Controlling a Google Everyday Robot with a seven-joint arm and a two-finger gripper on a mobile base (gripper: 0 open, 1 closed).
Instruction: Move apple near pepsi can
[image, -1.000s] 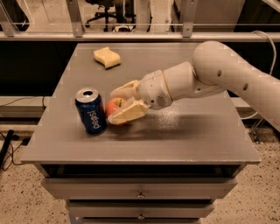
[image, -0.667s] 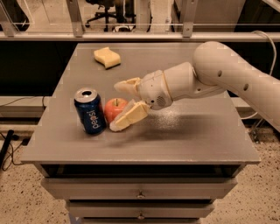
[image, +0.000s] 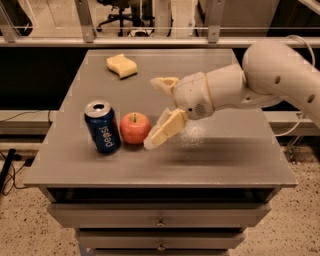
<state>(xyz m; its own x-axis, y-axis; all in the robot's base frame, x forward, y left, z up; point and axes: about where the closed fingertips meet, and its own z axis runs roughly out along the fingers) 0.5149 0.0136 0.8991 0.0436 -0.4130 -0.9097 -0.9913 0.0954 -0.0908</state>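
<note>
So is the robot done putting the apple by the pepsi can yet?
Nearly! Done: the apple sits on the table right beside the pepsi can. In hand: nothing. The gripper is open just right of the apple, with one finger close to it. Left: probably only pulling the arm away.

Red apple (image: 135, 128) (cream gripper (image: 152, 114) beside it)

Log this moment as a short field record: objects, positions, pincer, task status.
apple: small round red-orange apple, upright, just right of can
can: dark blue pepsi can, standing, front left of grey table
sponge: pale yellow sponge, far side
pincer: pincer open, right of apple, not gripping it
task: apple sits near can
</note>
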